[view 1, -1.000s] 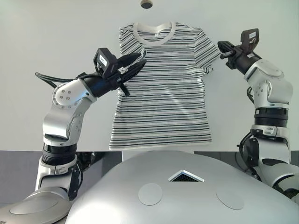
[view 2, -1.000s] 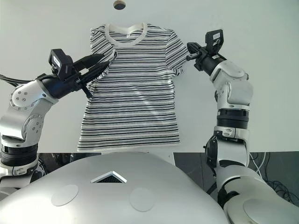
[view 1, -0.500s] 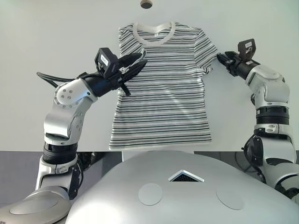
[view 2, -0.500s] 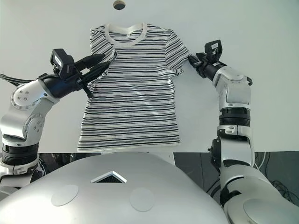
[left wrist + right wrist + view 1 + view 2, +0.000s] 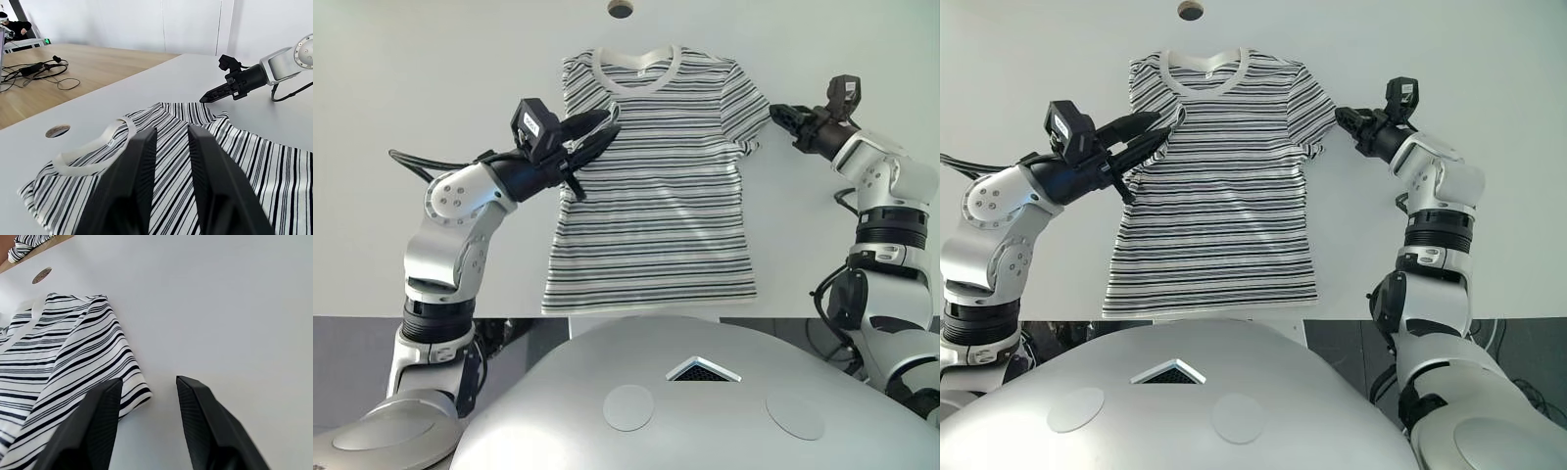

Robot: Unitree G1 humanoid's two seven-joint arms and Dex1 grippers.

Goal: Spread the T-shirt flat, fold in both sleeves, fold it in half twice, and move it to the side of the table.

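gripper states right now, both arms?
Left gripper: jaws open, holding nothing, above the T-shirt.
Right gripper: jaws open, holding nothing, by its sleeve.

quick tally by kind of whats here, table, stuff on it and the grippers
white table: 1
striped T-shirt: 1
round hole: 1
grippers: 2 (left gripper, right gripper)
Total: 5
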